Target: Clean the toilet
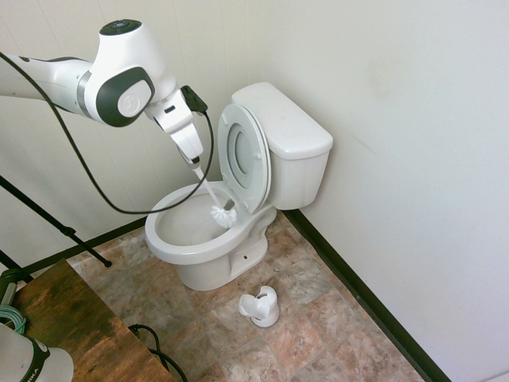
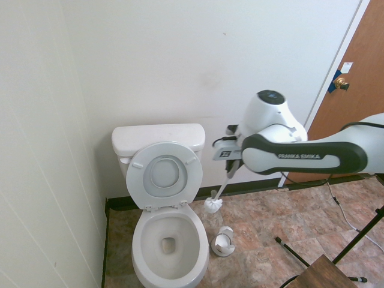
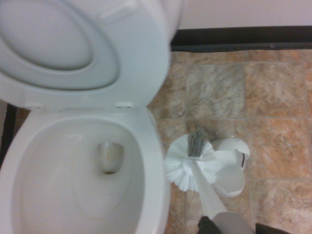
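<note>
Hand (image 1: 196,169) clamped on toilet brush (image 1: 222,213) handle, bristle head hanging beside the bowl rim in the air. Toilet (image 1: 208,239) sits against the back wall, lid and seat up. Brush holder (image 1: 261,306) on floor tiles near it.

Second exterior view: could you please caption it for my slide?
Gripper holds toilet brush raised beside the open toilet, above its holder.

White toilet brush (image 2: 213,204) in closed jaws, aloft beside open toilet (image 2: 168,240), above brush holder (image 2: 223,242) on floor.
</note>
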`<state>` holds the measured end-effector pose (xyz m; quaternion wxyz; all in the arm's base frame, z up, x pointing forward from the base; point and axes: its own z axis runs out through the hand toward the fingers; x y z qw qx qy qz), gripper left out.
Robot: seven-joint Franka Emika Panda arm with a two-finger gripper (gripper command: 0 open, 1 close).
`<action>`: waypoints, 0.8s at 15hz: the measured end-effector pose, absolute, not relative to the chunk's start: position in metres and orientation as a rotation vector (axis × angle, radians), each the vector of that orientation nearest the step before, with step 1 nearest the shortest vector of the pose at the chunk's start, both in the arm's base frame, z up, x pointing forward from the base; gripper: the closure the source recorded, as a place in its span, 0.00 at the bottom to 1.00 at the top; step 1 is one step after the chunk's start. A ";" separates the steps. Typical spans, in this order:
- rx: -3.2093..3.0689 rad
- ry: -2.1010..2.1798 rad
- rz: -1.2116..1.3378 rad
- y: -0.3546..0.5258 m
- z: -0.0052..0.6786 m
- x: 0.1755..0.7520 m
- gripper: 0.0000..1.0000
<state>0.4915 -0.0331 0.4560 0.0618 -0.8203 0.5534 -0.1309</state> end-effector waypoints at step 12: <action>-2.385 1.754 -0.352 -0.155 0.258 0.544 1.00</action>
